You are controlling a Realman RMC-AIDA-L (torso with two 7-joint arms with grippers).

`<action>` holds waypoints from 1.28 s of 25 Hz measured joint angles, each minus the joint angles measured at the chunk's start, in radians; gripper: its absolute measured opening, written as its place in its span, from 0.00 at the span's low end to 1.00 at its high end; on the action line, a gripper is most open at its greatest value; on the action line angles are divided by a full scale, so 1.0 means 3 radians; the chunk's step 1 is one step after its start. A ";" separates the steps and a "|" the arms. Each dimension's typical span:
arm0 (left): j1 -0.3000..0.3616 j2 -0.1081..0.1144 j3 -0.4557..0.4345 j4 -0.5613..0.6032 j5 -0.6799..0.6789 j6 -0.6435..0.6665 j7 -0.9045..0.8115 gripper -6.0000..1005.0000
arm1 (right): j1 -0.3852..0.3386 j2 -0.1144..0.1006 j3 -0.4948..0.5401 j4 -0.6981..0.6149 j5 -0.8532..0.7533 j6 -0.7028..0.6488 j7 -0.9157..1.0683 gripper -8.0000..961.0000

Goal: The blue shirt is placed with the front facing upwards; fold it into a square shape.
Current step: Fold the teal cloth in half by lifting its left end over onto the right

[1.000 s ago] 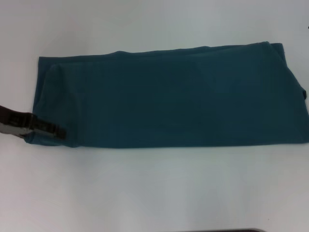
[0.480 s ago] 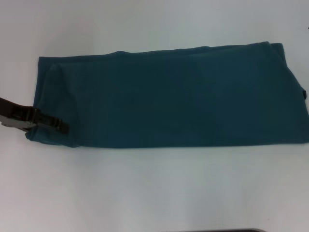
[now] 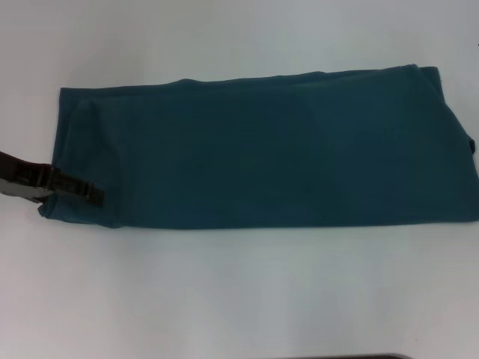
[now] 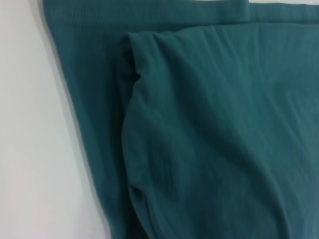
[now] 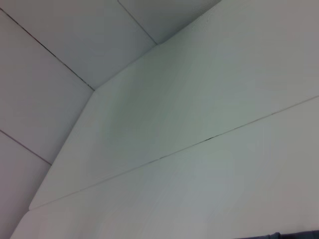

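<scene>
Teal cotton covers about a third of the white worktop point(image 3: 239, 292): the blue shirt point(image 3: 269, 149) lies flat as a long band running from the robot's left to its right, plain side up, with no lettering showing. The left gripper point(image 3: 75, 193) reaches in from the left edge of the head view and sits at the shirt's near-left corner, its dark tip lying on the cloth; how wide it stands, and whether any cloth is pinched, I cannot tell. The left wrist view shows only folded layers of the shirt point(image 4: 199, 139) with a soft ridge, beside bare worktop point(image 4: 35, 149). The right gripper appears in no view.
</scene>
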 joint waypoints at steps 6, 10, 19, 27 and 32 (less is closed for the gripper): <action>0.0001 0.0002 0.0000 -0.0005 0.0005 0.0008 0.0000 0.88 | -0.0001 0.0000 0.0000 -0.0001 0.0000 -0.0001 -0.0009 0.79; -0.0004 0.0002 0.0000 -0.0005 0.0006 0.0000 -0.0012 0.88 | -0.0001 0.0000 0.0000 -0.0005 0.0000 -0.0005 -0.0017 0.79; -0.0010 0.0002 -0.0001 -0.0030 0.0009 -0.0040 -0.0037 0.82 | -0.0004 0.0000 0.0000 -0.0005 0.0000 -0.0007 -0.0020 0.79; -0.0006 0.0040 0.0006 0.0003 0.0012 -0.0065 -0.0100 0.61 | -0.0018 0.0000 0.0000 0.0000 0.0039 0.0008 -0.0021 0.79; -0.0007 0.0042 0.0006 0.0003 0.0017 -0.0067 -0.0101 0.41 | -0.0021 0.0000 0.0000 0.0000 0.0041 0.0009 -0.0024 0.79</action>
